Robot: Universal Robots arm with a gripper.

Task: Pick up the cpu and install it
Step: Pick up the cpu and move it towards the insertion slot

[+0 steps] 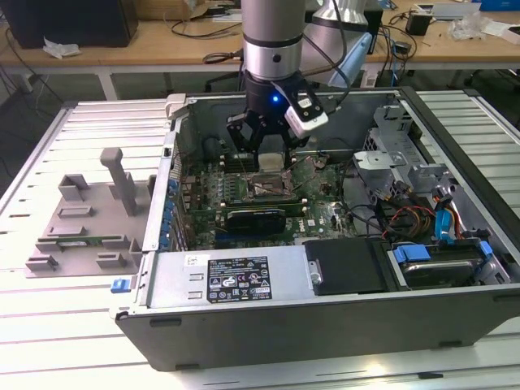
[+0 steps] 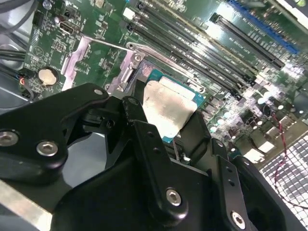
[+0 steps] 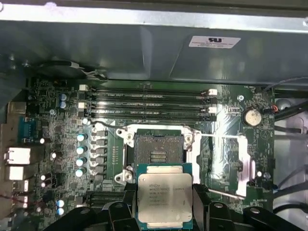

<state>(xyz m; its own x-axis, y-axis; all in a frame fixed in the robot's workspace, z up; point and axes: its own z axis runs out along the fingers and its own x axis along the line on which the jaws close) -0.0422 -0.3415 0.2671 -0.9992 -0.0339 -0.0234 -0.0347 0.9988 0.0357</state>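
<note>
The cpu [image 3: 164,197] is a small square chip with a silver-grey metal top on a green board. My gripper [image 3: 164,204] is shut on it, a black finger [image 3: 129,204] against each side. In the first wrist view the chip hangs just short of the open dark socket [image 3: 158,151], whose metal load plate [image 3: 239,161] is swung aside. The second wrist view shows the cpu [image 2: 169,108] tilted between the fingers [image 2: 137,113] over the socket frame [image 2: 130,67]. In the exterior view the gripper [image 1: 264,154] is inside the open computer case, right above the socket [image 1: 265,185].
The case wall [image 1: 175,154] and rear panel [image 3: 144,48] hem in the motherboard. Memory slots [image 3: 149,103] run beside the socket. Cables [image 1: 402,219], a drive [image 1: 439,264] and a power supply [image 1: 236,280] fill the case. A grey fixture [image 1: 81,215] lies at the exterior view's left.
</note>
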